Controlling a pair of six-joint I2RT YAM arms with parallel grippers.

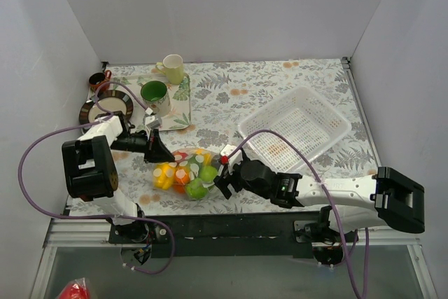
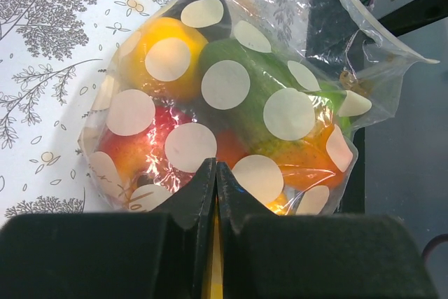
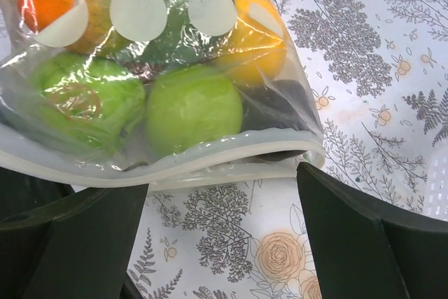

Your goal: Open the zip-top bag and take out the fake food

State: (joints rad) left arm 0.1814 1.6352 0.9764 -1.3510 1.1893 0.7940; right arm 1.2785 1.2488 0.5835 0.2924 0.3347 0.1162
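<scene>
The table (image 1: pixel 280 78) has a grey floral print and is boxed in by 3 plain pale walls (image 1: pixel 224 12). The bag (image 1: pixel 183 170) lies near the front edge between the arms, packed with the food (image 3: pixel 192 106). The left gripper (image 2: pixel 215 169) is pinched tight on the bag's bottom edge. The right gripper (image 1: pixel 222 173) is spread wide at the zip end. A basket (image 1: pixel 297 127) sits to the right.

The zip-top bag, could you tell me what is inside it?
The zip-top bag holds fake food: green, yellow, orange and red pieces. White dots and overlap hide the count.
</scene>
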